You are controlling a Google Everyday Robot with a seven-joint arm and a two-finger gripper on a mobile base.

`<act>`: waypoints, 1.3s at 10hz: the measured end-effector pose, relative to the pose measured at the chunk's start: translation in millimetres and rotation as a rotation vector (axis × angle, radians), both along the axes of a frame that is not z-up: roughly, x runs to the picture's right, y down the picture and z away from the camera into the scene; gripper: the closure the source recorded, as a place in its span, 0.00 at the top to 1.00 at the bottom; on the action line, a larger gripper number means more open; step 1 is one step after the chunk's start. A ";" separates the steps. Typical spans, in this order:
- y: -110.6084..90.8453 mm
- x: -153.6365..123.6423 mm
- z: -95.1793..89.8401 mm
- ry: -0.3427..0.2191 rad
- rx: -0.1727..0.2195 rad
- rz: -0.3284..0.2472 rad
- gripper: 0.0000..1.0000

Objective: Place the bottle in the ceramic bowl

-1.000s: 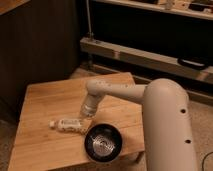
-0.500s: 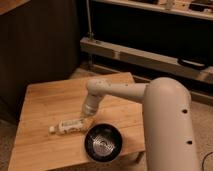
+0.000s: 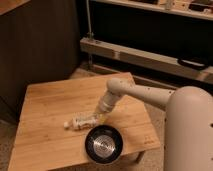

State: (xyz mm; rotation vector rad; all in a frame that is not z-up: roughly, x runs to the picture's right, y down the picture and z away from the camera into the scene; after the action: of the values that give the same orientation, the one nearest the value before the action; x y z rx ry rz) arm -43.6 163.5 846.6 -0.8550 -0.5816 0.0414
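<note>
Bottle [image 3: 82,121] lies flat on the table [image 3: 45,107], at eleven o'clock from the bowl [image 3: 104,144]; gripper [image 3: 101,116] sits at its three o'clock end, clenched.

Dim warm light over tool [image 3: 99,116] at bottle [image 3: 83,121], glare in bowl [image 3: 88,143]

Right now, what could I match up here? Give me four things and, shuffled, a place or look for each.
1. bottle
2. bowl
3. gripper
4. table

A. black, glossy, nothing in it
B. lying on its side on the wood
C. pale wood
D. down at one end of the bottle

Pairs: 1-B, 2-A, 3-D, 4-C.
</note>
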 end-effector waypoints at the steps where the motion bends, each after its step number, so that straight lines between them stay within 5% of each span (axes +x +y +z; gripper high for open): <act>1: -2.3 7.2 0.6 0.004 0.007 0.029 0.00; 7: -16.3 42.4 -1.8 -0.036 0.012 0.155 0.00; 11: -62.9 32.0 -17.6 -0.144 0.083 0.031 0.00; 13: -74.8 26.0 -22.1 -0.163 0.084 -0.050 0.00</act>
State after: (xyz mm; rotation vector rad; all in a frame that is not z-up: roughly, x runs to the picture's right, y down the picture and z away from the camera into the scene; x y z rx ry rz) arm -17.5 88.7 824.5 -0.7956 -0.7098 -0.0980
